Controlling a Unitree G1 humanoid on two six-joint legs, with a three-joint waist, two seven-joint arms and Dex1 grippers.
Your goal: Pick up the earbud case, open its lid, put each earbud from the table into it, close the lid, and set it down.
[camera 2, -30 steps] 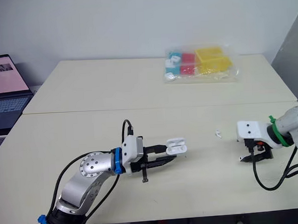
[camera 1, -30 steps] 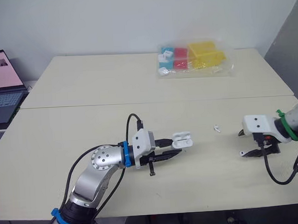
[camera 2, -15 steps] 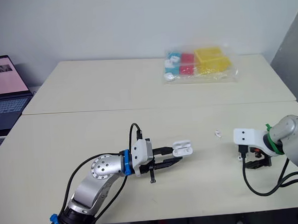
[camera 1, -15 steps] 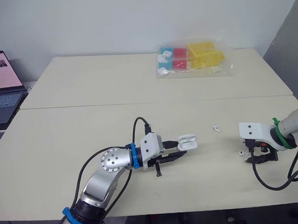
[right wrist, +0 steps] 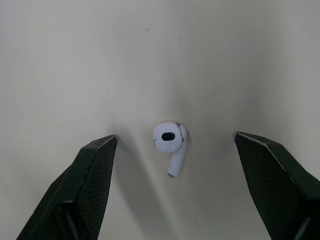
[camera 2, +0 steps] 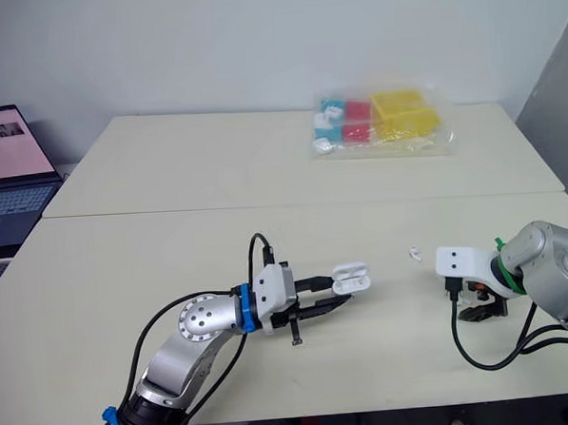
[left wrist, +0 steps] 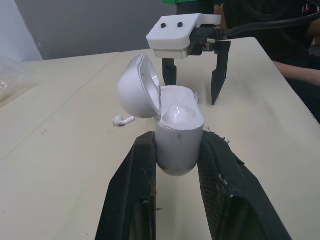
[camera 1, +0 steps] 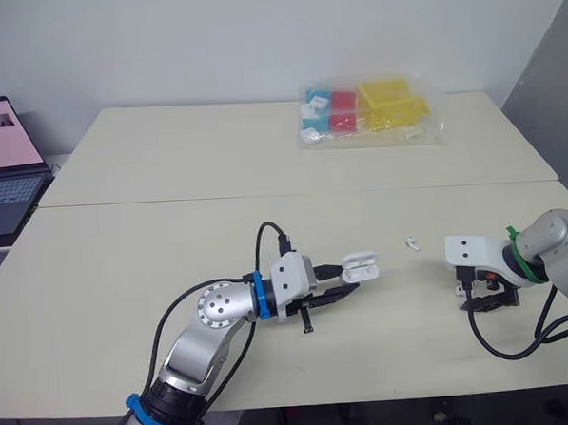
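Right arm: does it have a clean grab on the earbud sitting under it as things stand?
Probably yes. The right end effector hangs over the earbud with its fingers open, one on each side. The earbud lies alone on the table between them, and nothing blocks the way down.

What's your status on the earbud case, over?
Left tool shut on earbud case, lid open. Right tool open, straddling one earbud on the table. Second earbud loose near the case. No obstruction seen.

White earbud case (left wrist: 178,134); white earbud (right wrist: 169,138); beige table (camera 1: 152,234).
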